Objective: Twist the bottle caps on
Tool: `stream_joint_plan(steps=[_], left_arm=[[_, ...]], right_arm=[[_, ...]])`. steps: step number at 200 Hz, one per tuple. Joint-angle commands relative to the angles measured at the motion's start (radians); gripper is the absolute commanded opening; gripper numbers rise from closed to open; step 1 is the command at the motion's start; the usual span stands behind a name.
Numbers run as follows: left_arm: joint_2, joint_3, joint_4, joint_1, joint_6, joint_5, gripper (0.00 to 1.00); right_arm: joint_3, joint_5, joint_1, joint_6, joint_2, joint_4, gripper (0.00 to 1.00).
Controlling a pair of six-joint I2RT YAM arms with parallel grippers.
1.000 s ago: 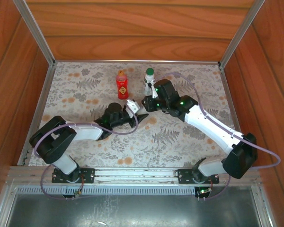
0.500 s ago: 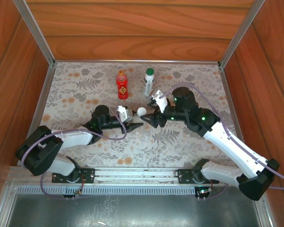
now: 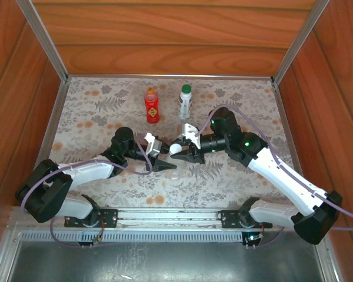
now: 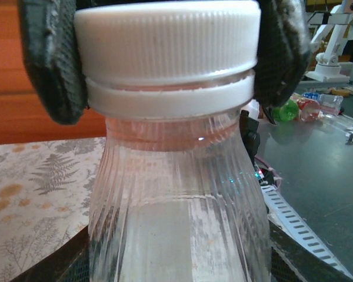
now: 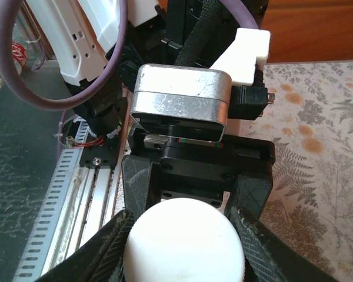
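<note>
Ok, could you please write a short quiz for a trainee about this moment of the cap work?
1. True or false: the red plastic bottle lies on its side.
2. The right gripper grips: A) a dark green cap; B) the white ribbed plastic cap; C) nothing.
3. Fill in: the ____ holds the short clear ribbed plastic bottle.
Key: 1 false; 2 B; 3 left gripper.
</note>
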Motion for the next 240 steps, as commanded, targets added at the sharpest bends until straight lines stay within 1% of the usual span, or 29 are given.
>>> stream_joint_plan(steps=[1,20,34,46,52,70,79,91,104,112,120,127,142,154,160,167,173,178,192,203,214,226,240], left_arm=[[-0.010,0.008,0.014,0.004,0.003,0.024,0.46],[-0.010,0.000,0.014,0.005,0.030,-0.082,0.46],[-0.005,0.004,0.014,0.000,0.056,-0.216,0.46],[0.013,0.018,0.015,-0.005,0.067,-0.355,0.46],[0.024,0.028,0.014,-0.008,0.069,-0.437,0.46],[0.069,0.061,0.015,-0.024,0.076,-0.665,0.46],[0.092,0.079,0.016,-0.034,0.079,-0.780,0.46],[0.120,0.099,0.017,-0.049,0.077,-0.897,0.46],[0.145,0.117,0.018,-0.066,0.080,-0.975,0.46],[0.155,0.123,0.018,-0.074,0.086,-0.986,0.46],[0.157,0.121,0.017,-0.077,0.094,-0.976,0.46],[0.153,0.115,0.017,-0.077,0.097,-0.971,0.46],[0.136,0.090,0.017,-0.076,0.105,-0.954,0.46],[0.115,0.062,0.017,-0.066,0.115,-0.916,0.46],[0.104,0.047,0.017,-0.055,0.116,-0.870,0.46],[0.087,0.028,0.017,-0.041,0.117,-0.801,0.46],[0.070,0.013,0.016,-0.029,0.114,-0.720,0.46],[0.058,0.002,0.015,-0.017,0.112,-0.645,0.46],[0.019,-0.024,0.015,0.005,0.107,-0.430,0.46],[-0.005,-0.037,0.013,0.011,0.107,-0.297,0.46],[-0.023,-0.042,0.011,0.011,0.094,-0.209,0.46],[-0.032,-0.040,0.008,0.015,0.077,-0.143,0.46],[-0.035,-0.031,0.003,0.015,0.061,-0.076,0.46]], right_arm=[[0.011,-0.035,0.003,-0.016,-0.002,0.000,0.40],[-0.003,-0.006,0.002,0.020,-0.003,0.023,0.33],[-0.022,0.084,0.004,0.095,0.006,0.074,0.24],[-0.042,0.247,0.004,0.224,0.025,0.141,0.17],[-0.043,0.340,0.005,0.293,0.039,0.162,0.17],[-0.061,0.556,0.029,0.501,0.067,0.228,0.17],[-0.075,0.701,0.059,0.577,0.080,0.255,0.17],[-0.079,0.892,0.089,0.646,0.106,0.256,0.15],[-0.055,1.065,0.106,0.744,0.147,0.195,0.13],[-0.029,1.118,0.108,0.780,0.171,0.144,0.13],[-0.007,1.140,0.109,0.792,0.187,0.112,0.13],[0.005,1.120,0.108,0.787,0.192,0.097,0.15],[0.002,1.046,0.107,0.716,0.172,0.127,0.24],[-0.023,0.916,0.095,0.625,0.132,0.180,0.34],[-0.035,0.843,0.088,0.580,0.107,0.198,0.40],[-0.047,0.754,0.079,0.541,0.075,0.209,0.52],[-0.055,0.660,0.069,0.508,0.046,0.210,0.60],[-0.062,0.572,0.061,0.479,0.022,0.209,0.64],[-0.079,0.349,0.045,0.382,-0.039,0.201,0.70],[-0.097,0.239,0.042,0.294,-0.083,0.199,0.74],[-0.110,0.173,0.043,0.252,-0.118,0.198,0.76],[-0.117,0.107,0.042,0.216,-0.142,0.204,0.76],[-0.119,0.059,0.041,0.198,-0.153,0.211,0.74]])
